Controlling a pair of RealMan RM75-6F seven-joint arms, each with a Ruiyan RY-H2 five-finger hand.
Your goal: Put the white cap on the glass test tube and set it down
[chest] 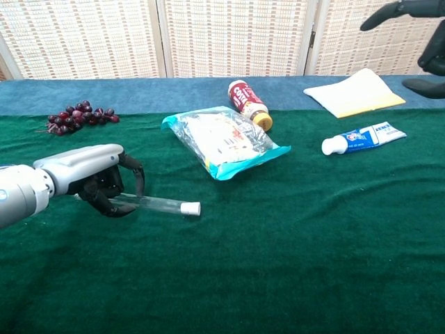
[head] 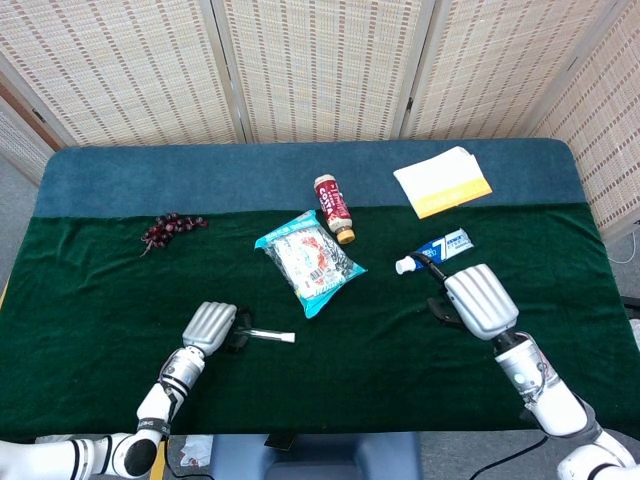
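Glass test tube on cloth, within left hand's fingers.

One test tube (capped), one bottle, one toothpaste tube, one snack packet.

Bright even light, soft faint shadows, both views sharp.

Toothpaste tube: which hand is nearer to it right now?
Right. The right hand sits just in front of the toothpaste tube; the left hand is far across the table, holding the test tube.
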